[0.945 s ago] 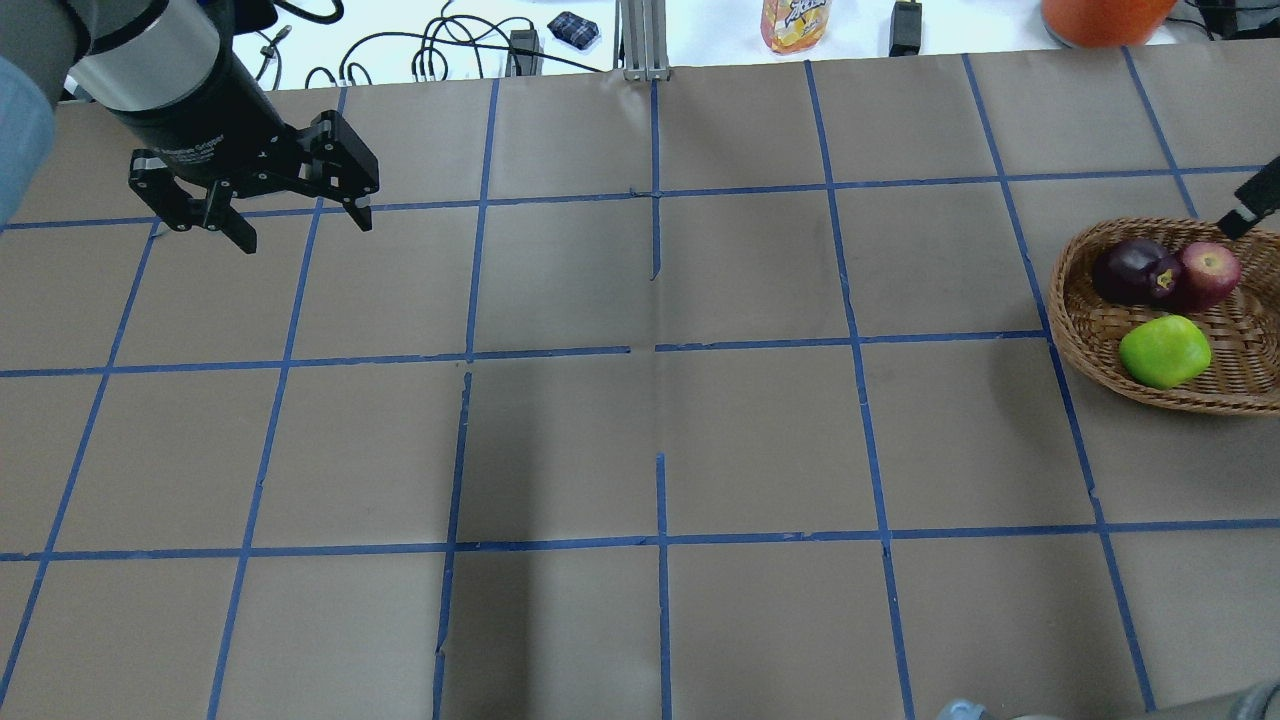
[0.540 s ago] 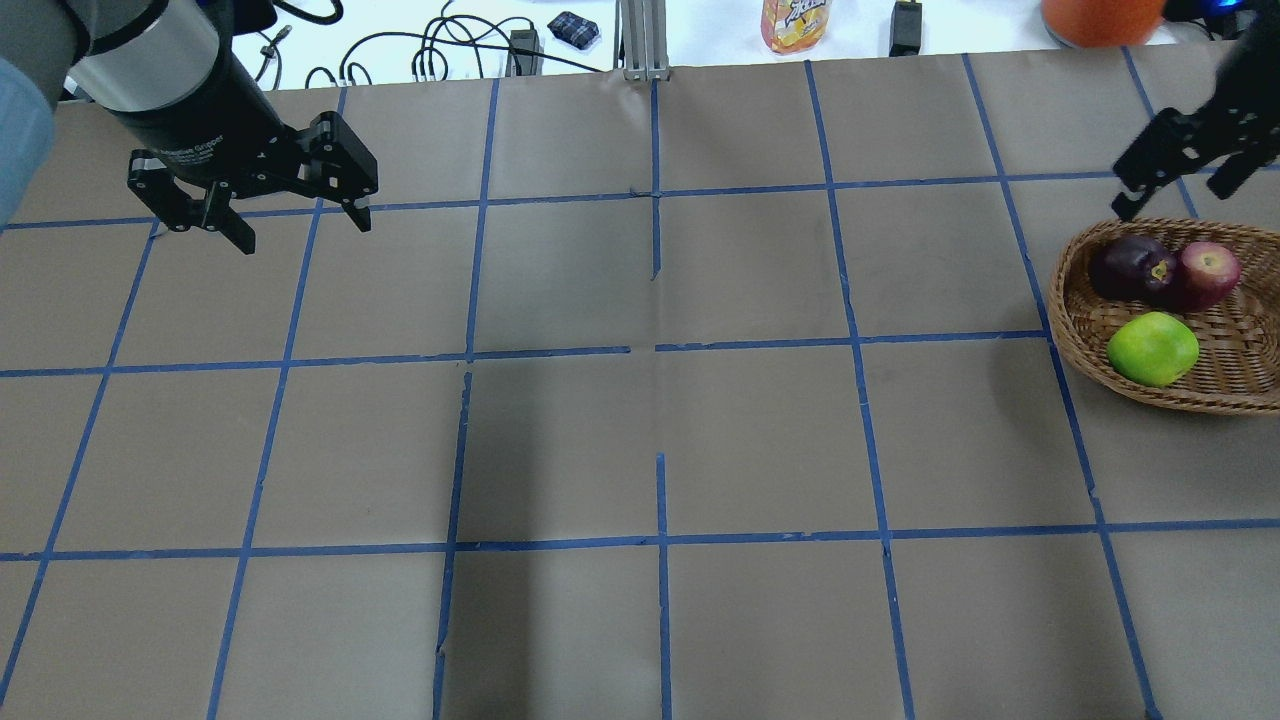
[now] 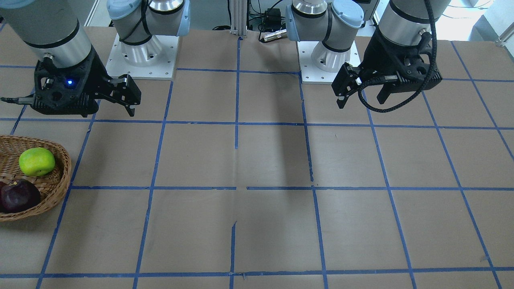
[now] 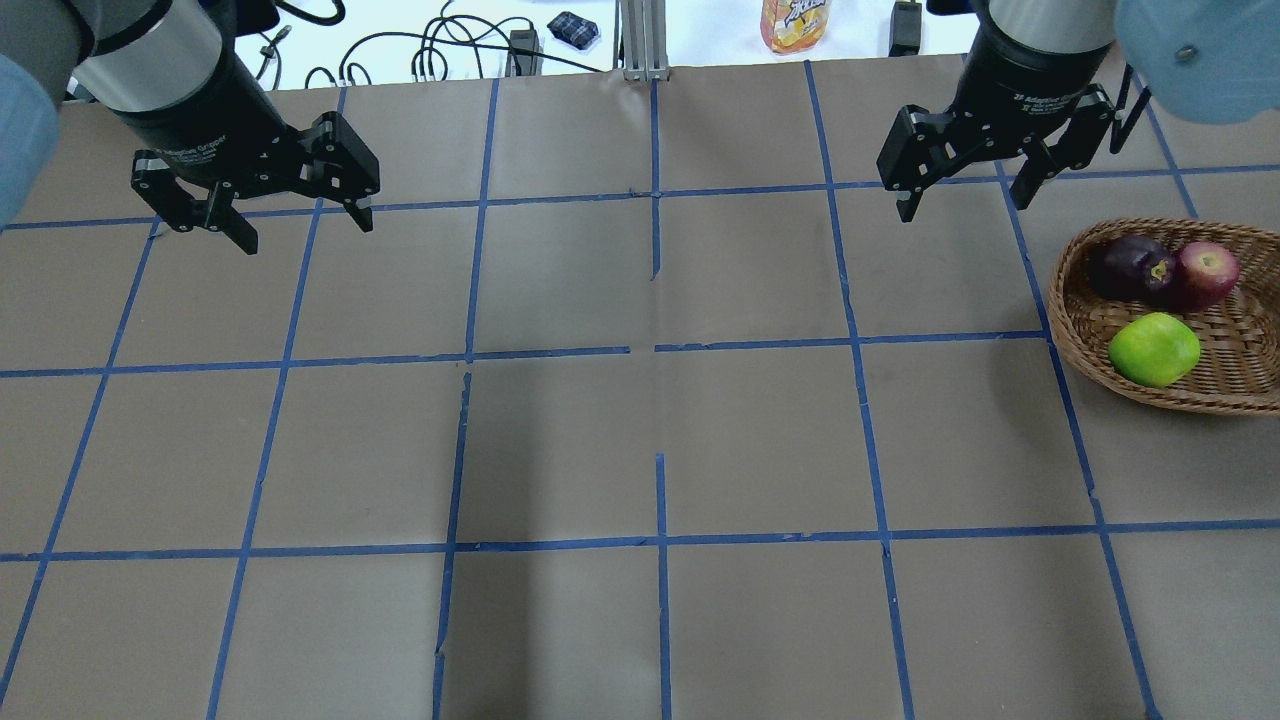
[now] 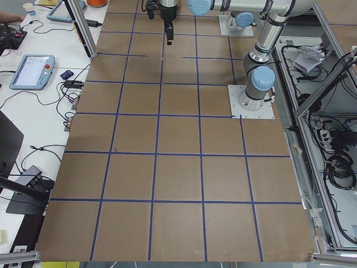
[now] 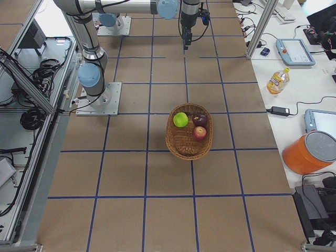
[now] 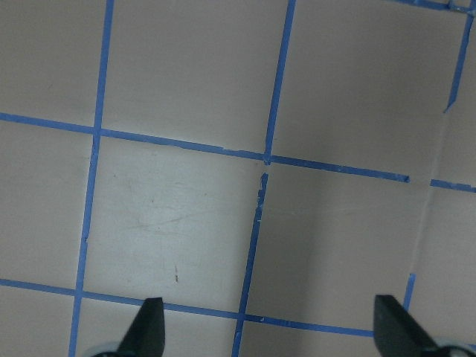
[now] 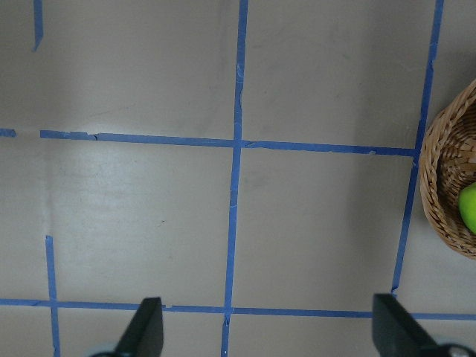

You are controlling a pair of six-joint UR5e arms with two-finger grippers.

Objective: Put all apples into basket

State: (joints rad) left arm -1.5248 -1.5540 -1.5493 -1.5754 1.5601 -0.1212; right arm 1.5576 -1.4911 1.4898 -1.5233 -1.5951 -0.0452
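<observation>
The wicker basket (image 4: 1062,300) stands on the right part of the table. It holds the green apple (image 4: 1153,349), the dark purplish apple (image 4: 1128,268) and the red apple (image 4: 1208,272). In the front-facing view the green apple (image 3: 37,161), the dark apple (image 3: 19,195) and a sliver of the red apple show in the basket (image 3: 64,176). My right gripper (image 4: 965,205) is open and empty, raised above the table a little to the left of the basket. Its wrist view shows the basket's rim (image 8: 439,193). My left gripper (image 4: 305,228) is open and empty at the far left.
A juice bottle (image 4: 795,22), cables and a metal post (image 4: 645,40) lie beyond the table's far edge. An orange bucket (image 6: 310,152) stands off the table near the basket. Blue tape lines grid the brown table.
My right gripper has moved from over the basket's far rim leftward, away from the basket. The green apple has settled slightly in the basket. The left arm has not moved.
</observation>
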